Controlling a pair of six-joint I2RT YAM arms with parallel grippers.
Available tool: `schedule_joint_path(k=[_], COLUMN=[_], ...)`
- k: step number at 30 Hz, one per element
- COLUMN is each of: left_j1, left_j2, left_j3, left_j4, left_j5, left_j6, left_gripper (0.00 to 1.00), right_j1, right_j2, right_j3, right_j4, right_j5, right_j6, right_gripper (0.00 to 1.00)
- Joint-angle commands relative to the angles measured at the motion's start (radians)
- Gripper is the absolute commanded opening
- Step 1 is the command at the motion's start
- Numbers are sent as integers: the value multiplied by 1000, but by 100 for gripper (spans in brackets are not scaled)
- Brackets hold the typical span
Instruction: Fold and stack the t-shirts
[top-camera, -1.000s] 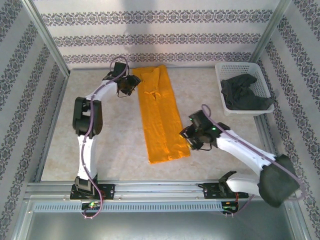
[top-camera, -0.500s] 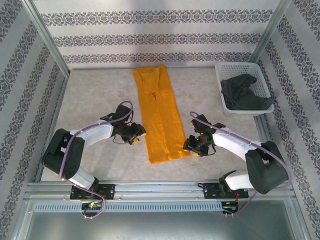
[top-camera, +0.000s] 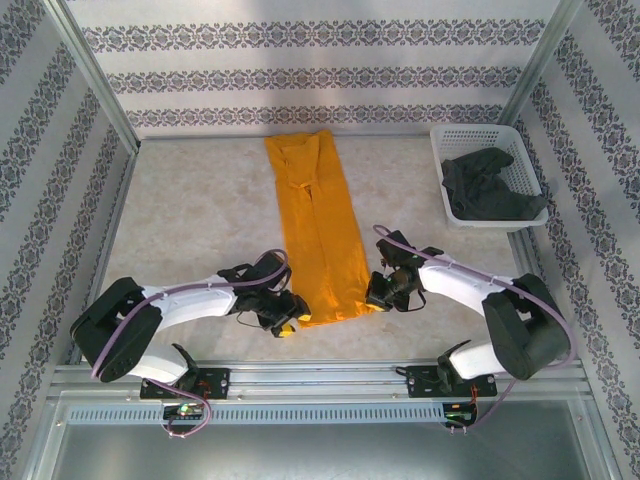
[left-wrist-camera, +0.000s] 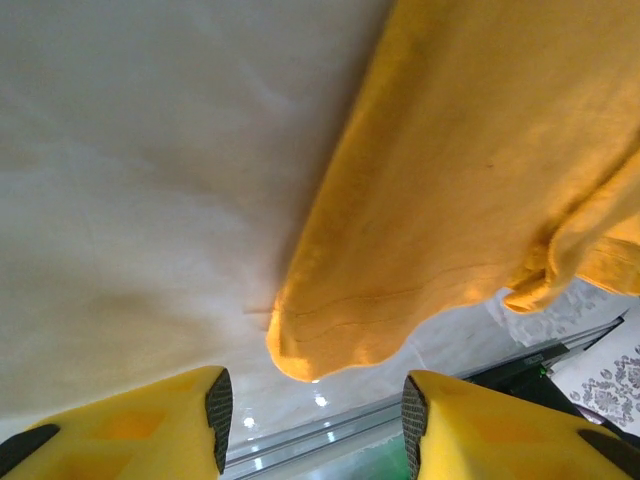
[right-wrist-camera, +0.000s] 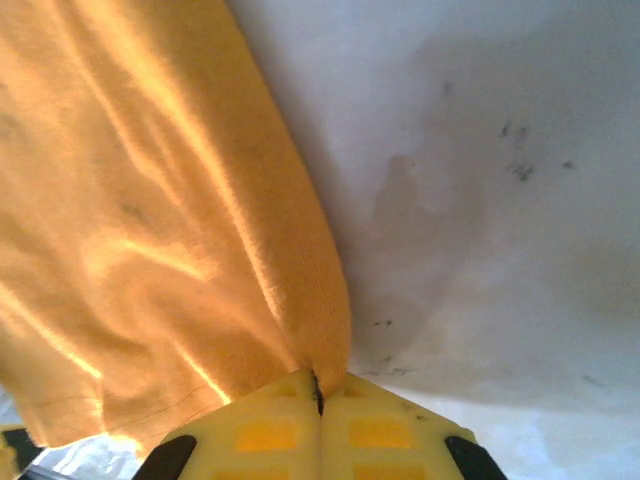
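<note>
The left pincer (left-wrist-camera: 312, 418) stood with its two yellow fingers (left-wrist-camera: 130, 425) apart at the lower edge, and the dark pads (left-wrist-camera: 218, 405) on their inner sides faced each other with nothing between them. Just ahead of the gap lay a rounded corner of the orange-yellow t-shirt (left-wrist-camera: 470, 180), touching neither finger. The cloth spread from this corner up and to the right over the pale worktop (left-wrist-camera: 130, 170), which was bare on the left. At the right edge a second layer of the cloth was folded over and hung a little loose. Beyond the corner a metal rail (left-wrist-camera: 300, 447) and a piece of patterned wall (left-wrist-camera: 612, 380) were visible.
</note>
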Motion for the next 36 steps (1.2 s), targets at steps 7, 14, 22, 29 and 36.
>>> schedule_joint_path(k=[7,14,22,29,36], left_j1=[-28,-30,-31,-31,37], left_j2=[128,84,-324,-487,-422], left_j3=[36,61,-173,-189,-13], left_j4=[154,5,-224,-168,-115], left_j5=[-69,-179,-199,-271,-374], left_j6=[-104,-55,-117,-195,-125], left_gripper=[40,4,0,0,0], right_j1=[36,59,170,195,132], right_j2=[-74,-97,-114,-209,-180], right_j3=[-47,-55,-67,-41,123], right_j4=[-22,-44,-53,-60,-107], right_j5=[-21,-31,-95,-98,-22], right_j6=[60,66,166,318,335], right_gripper=[0,0,0,0,0])
